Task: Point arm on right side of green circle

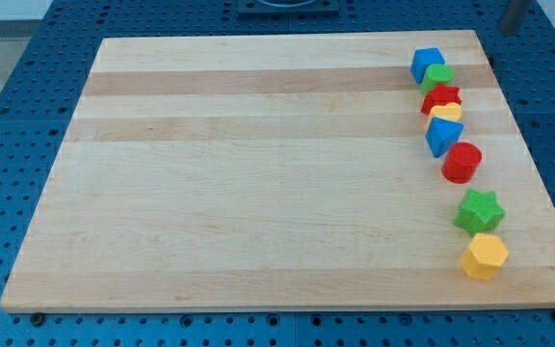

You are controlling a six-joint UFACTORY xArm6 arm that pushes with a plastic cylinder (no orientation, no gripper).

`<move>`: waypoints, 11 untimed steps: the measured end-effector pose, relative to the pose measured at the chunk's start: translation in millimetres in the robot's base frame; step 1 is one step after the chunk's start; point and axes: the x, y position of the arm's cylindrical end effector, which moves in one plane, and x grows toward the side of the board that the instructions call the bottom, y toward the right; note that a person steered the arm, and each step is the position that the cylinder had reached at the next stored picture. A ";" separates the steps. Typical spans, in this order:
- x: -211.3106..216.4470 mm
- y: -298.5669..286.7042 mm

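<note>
The green circle lies near the top right of the wooden board, wedged between a blue block above it and a red block below it. A dark rod enters at the view's top right corner. My tip is beyond the board's top edge, above and to the right of the green circle, touching no block.
Below the red block a column runs down the right side: a yellow block, a blue triangular block, a red cylinder, a green star and a yellow hexagon. A blue perforated table surrounds the board.
</note>
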 end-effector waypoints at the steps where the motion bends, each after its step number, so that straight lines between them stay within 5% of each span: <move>1: 28.7 -60.1; 5: 57.0 -89.6; 9: 128.8 -116.4; 11: 106.3 -116.4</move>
